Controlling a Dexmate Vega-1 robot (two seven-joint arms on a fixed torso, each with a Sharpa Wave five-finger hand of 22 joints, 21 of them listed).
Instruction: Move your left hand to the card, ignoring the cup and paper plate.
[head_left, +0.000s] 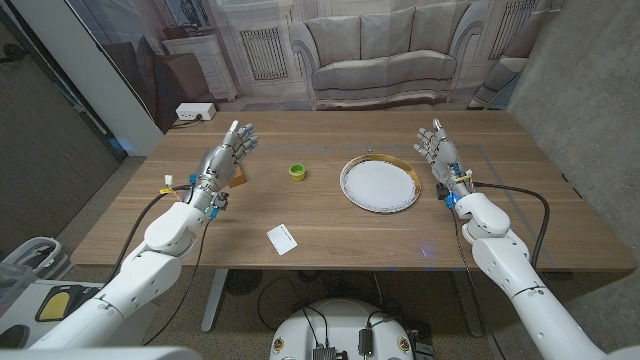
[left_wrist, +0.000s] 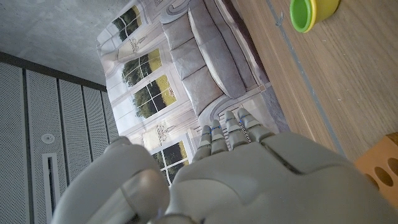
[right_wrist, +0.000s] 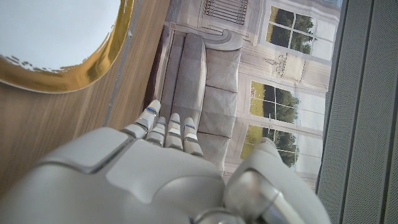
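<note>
Your card (head_left: 282, 239) is a small white rectangle lying flat and slightly askew on the wooden table (head_left: 330, 250), near the front edge and a little left of centre. Your left hand (head_left: 226, 158) is raised well behind it, fingers spread and holding nothing. Bare wood runs between that hand and the card. The green and yellow cup (head_left: 297, 172) sits further back, and the gold-rimmed paper plate (head_left: 379, 184) lies to its right; both are well apart from the card. Your right hand (head_left: 440, 154) stands beside the plate's right rim, fingers apart and empty. A small brown block (head_left: 238, 177) is partly hidden behind your left hand; you cannot tell whether they touch.
</note>
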